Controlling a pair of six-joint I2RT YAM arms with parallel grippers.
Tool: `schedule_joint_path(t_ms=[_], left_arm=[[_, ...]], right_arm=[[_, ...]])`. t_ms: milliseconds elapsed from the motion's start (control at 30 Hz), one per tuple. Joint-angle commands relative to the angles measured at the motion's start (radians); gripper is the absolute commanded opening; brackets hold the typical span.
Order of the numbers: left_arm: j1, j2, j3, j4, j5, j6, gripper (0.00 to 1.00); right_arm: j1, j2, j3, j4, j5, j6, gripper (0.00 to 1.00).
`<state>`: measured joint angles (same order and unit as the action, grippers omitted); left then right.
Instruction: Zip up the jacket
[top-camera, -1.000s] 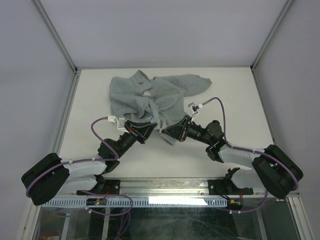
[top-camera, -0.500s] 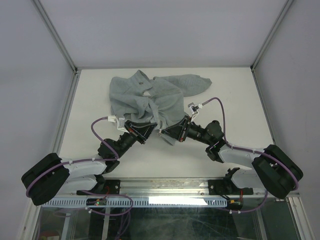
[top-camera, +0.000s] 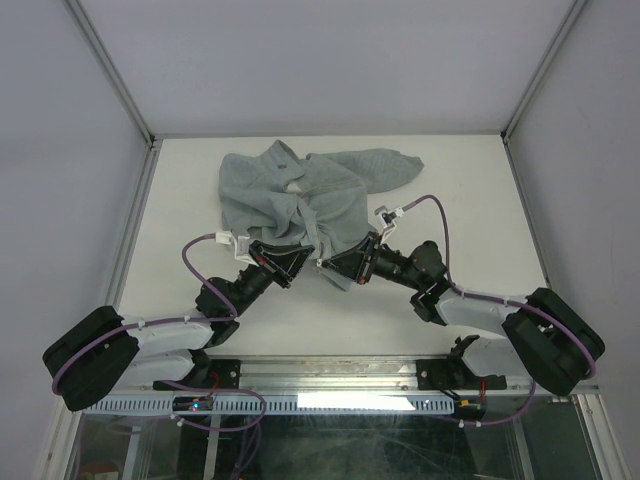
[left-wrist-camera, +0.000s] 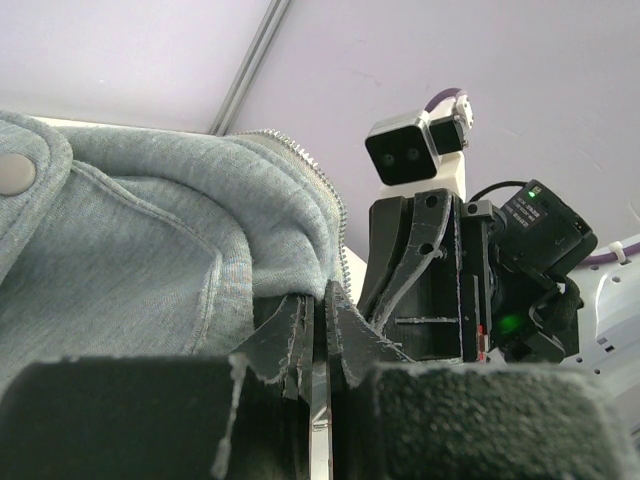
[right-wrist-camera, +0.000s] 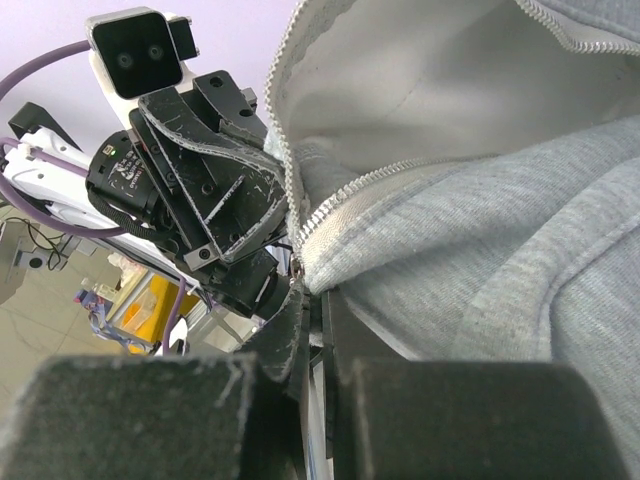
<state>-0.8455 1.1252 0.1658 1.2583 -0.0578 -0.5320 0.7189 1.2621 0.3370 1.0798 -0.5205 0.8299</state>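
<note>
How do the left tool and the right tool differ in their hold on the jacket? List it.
The left tool reaches in from the left, the right tool from the right. The left tool's camera shows the jacket's grey outside with a snap; the right tool's shows the white lining. Both are shut on the jacket near its zipper, tips nearly meeting.

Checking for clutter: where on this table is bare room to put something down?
Bare table lies right of the jacket up to the right rail, and in a narrower strip along the left rail. Near middle is crowded: left end effector and right end effector meet, both shut on the jacket's hem.
</note>
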Motion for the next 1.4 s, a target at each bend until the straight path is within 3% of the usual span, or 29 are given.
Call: schedule_joint_path(t_ms=[0, 1367], left_arm=[[-0.015, -0.030, 0.024, 0.101, 0.010, 0.012, 0.00], [-0.015, -0.076, 0.015, -0.010, 0.042, 0.033, 0.00]], right_arm=[[0.012, 0.005, 0.052, 0.093, -0.012, 0.004, 0.00], [0.013, -0.051, 0.039, 0.082, 0.051, 0.029, 0.00]])
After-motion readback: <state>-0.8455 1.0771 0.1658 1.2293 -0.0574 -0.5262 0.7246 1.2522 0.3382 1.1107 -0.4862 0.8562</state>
